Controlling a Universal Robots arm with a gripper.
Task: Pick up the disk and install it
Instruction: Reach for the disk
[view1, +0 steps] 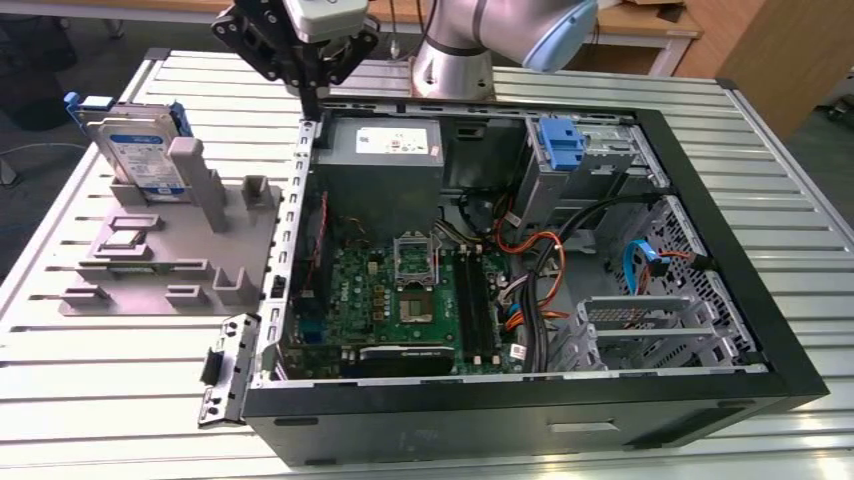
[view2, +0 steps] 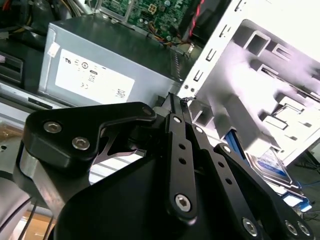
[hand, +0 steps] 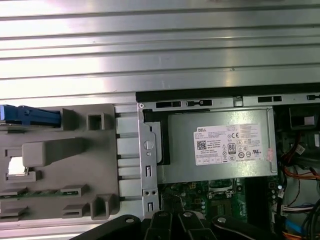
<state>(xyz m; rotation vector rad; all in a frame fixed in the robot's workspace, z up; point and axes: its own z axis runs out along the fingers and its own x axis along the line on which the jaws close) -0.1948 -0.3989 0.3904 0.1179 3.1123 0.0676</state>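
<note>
The disk (view1: 134, 150) stands upright on edge at the far end of a grey holder (view1: 147, 260), on the exterior view's left, with a blue bracket along its edge. In the first wrist view its blue edge (hand: 30, 115) shows beside the holder (hand: 60, 165). The disk's labelled face (view2: 270, 162) also appears in the second wrist view. My gripper (view1: 310, 110) hangs over the far left corner of the open computer case (view1: 747, 330), to the right of the disk and apart from it. Its thin fingers (view2: 176, 102) are pressed together and hold nothing.
Inside the case, a grey power supply (view1: 380, 150) with a white label sits just below my gripper. A green motherboard (view1: 400, 300), orange and black cables (view1: 547, 270), a blue-fronted bay (view1: 561, 145) and a metal cage (view1: 641, 320) are also inside. Everything rests on a ribbed metal table (view1: 120, 400).
</note>
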